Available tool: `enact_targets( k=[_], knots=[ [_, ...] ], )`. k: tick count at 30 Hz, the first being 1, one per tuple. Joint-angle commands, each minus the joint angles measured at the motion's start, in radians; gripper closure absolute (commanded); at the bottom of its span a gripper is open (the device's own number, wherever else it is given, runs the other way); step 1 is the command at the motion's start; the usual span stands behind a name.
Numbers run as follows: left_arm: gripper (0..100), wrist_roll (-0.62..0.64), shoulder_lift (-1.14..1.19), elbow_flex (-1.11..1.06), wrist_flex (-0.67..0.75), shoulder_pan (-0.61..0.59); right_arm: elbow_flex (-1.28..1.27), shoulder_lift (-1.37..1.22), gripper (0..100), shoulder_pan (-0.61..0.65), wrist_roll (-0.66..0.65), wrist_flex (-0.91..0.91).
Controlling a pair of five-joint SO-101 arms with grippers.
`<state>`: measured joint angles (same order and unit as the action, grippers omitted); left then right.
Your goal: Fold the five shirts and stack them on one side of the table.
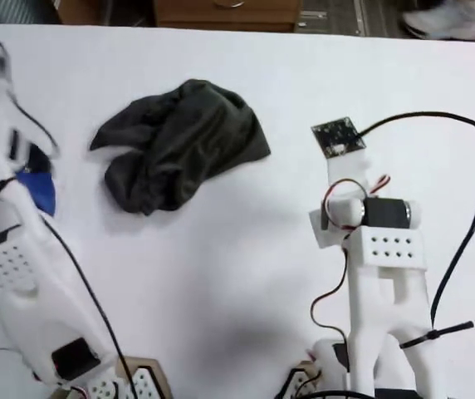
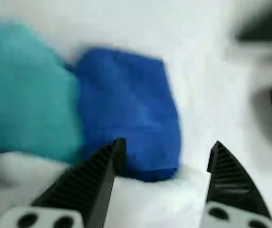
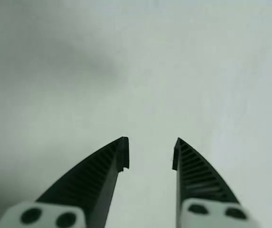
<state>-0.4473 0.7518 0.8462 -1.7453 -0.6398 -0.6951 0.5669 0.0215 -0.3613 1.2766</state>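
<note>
A dark shirt lies in a crumpled heap on the white table, toward the far side. It is not folded, and nothing touches it.

The left arm stretches along one side of the table. It hides most of a blue shirt, so just a small blue bit peeks out from beside it. In the left wrist view the blue shirt looks folded flat, and a teal shirt lies right against it. The left gripper hangs just above the near edge of the blue shirt. Its jaws are spread wide apart and hold nothing.

The right arm stands on the other side, well apart from the dark shirt. A small dark board sits at its far end, and a black cable loops around it. The right gripper points at bare table, with its jaws parted and nothing between them.
</note>
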Motion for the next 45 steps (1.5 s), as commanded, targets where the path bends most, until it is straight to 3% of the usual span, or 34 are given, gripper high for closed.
enact_targets(
  k=[1, 6, 10, 13, 17, 20, 24, 28, 31, 34, 41, 45],
  knots=[
    [71, 0.006, 0.032, -0.071, 0.021, -0.009, 0.008, 0.007, 83.7, -0.039, 0.000, 0.001],
    [74, -0.072, 0.184, -0.071, 0.167, -0.123, 0.009, 0.005, 83.7, -0.064, -0.003, 0.001],
    [75, -0.155, 0.272, -0.036, 0.255, -0.287, 0.011, 0.005, 83.7, -0.065, -0.043, 0.005],
    [74, -0.173, 0.272, 0.104, 0.258, -0.407, 0.011, 0.005, 83.7, -0.076, -0.043, 0.004],
    [74, -0.301, 0.282, 0.297, 0.258, -0.506, 0.011, 0.005, 83.7, -0.074, -0.043, 0.001],
    [74, -0.376, 0.273, 0.337, 0.258, -0.555, 0.011, 0.005, 83.7, -0.068, -0.040, -0.001],
    [74, -0.381, 0.272, 0.446, 0.224, -0.586, 0.011, 0.005, 83.7, -0.067, -0.034, -0.019],
    [74, -0.327, 0.272, 0.561, 0.081, -0.489, 0.011, -0.002, 83.6, -0.025, -0.034, -0.101],
    [74, -0.190, 0.272, 0.693, -0.038, -0.354, 0.018, 0.005, 83.6, 0.084, -0.034, -0.156],
    [74, -0.051, 0.259, 0.760, -0.044, -0.238, 0.078, -0.004, 83.2, 0.194, 0.025, -0.186],
    [74, 0.086, 0.127, 0.530, -0.041, 0.038, 0.311, -0.209, 62.6, 0.392, 0.094, -0.139],
    [74, 0.172, 0.052, 0.427, -0.040, 0.068, 0.448, -0.449, 62.2, 0.447, 0.094, -0.111]
  ],
)
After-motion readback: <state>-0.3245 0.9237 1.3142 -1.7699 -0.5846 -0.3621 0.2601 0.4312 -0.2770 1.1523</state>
